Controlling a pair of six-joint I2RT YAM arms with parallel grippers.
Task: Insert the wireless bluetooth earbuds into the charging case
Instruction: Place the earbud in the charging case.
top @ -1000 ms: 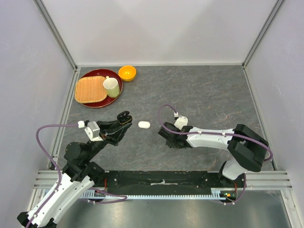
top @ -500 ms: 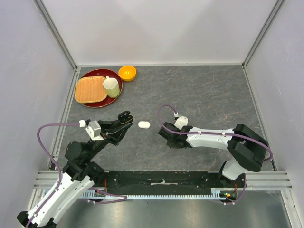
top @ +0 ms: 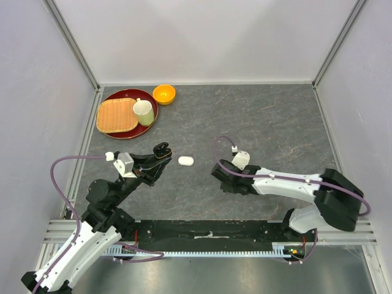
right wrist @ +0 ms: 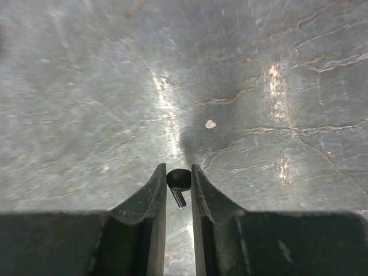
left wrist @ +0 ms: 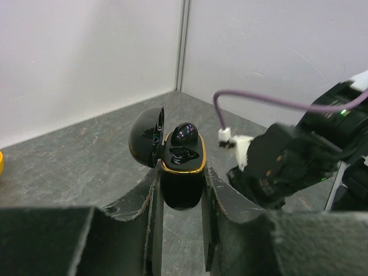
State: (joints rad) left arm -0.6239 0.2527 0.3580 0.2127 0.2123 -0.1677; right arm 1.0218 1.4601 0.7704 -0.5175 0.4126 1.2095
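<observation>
Two pebble-shaped cases are in view: a black charging case with its lid swung open, and a white case lying on the grey worktop. Two black earbuds show. The seated earbud is a glossy dome at the far end of the black case's gold-rimmed base. The loose earbud hangs with its short stem pointing toward the camera. At the far left corner there is one red tray carrying one woven mat and one pale cup, with one orange bowl just beside it. The left end effector is closed on the lower body of the black charging case, held off the worktop and just left of the white case. The right end effector is nearly closed, its fingers pinching the loose earbud above the bare stone (whether it clears the surface cannot be told). This puts the loose earbud well apart from the black case, with the white case between them. Compared with a second ago, the right arm has swung outward and its end effector sits slightly further right and nearer the bases. The left arm and the white case have barely shifted.
</observation>
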